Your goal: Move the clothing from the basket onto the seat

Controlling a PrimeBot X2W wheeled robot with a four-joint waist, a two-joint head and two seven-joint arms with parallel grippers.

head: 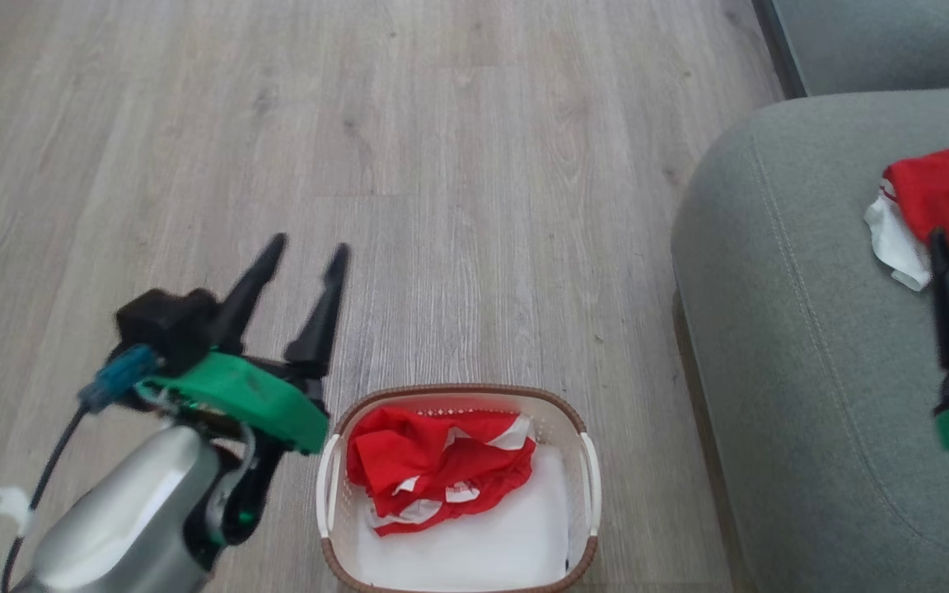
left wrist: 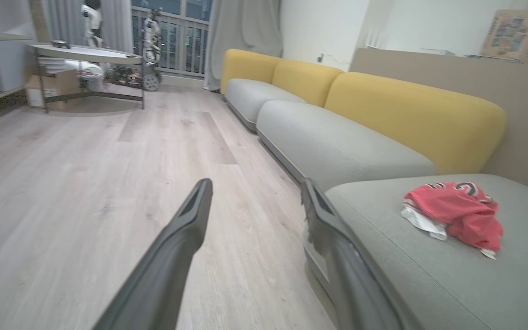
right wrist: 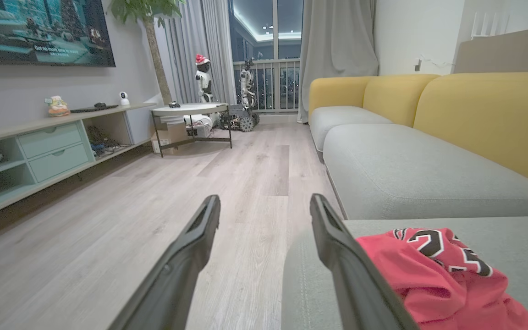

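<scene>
Pale wood-look plank floor (head: 474,165) runs under everything. Starting at the left, my left hand (head: 308,245) hangs above the floor, its two dark fingers spread wide with nothing between them. Just right of it and lower sits the small oval white plastic basket with a brown woven-look rim (head: 458,389). A crumpled bright red garment with white panels (head: 433,465) lies inside it on a flat white liner sheet (head: 483,552). Further right is the large grey-green fabric sofa seat (head: 787,329), where a second red-and-white garment (head: 944,193) lies just beside my right hand (right wrist: 265,201), whose fingers also stand apart and empty. I judge one piece delivered and one left to fetch. Next I would swing the left hand over the basket, lower the open fingers into the red folds without catching the liner, then close and lift.
</scene>
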